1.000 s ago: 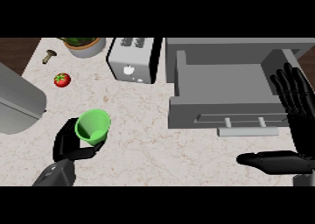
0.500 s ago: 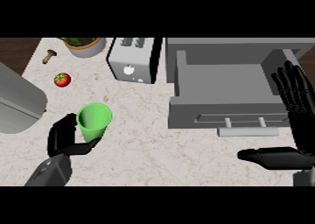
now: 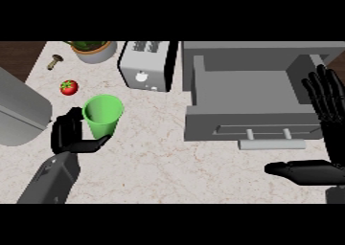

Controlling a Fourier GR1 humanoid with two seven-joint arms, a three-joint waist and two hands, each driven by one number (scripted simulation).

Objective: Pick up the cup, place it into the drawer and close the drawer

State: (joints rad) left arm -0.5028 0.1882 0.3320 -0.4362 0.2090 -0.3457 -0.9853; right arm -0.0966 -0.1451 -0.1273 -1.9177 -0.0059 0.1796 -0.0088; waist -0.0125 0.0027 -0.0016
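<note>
Curling round the green cup [image 3: 103, 115] at the frame's left-centre, the left hand [image 3: 73, 136] holds it upright; right of it the grey drawer [image 3: 253, 122] stands open; at the right edge the right hand [image 3: 329, 103] rests open, fingers up, holding nothing.

1. No words, labels, brand names, numbers or signs can be read on anything here.
2. The toaster [image 3: 148, 64] front bears only a small pale mark, with no lettering I can make out.
</note>
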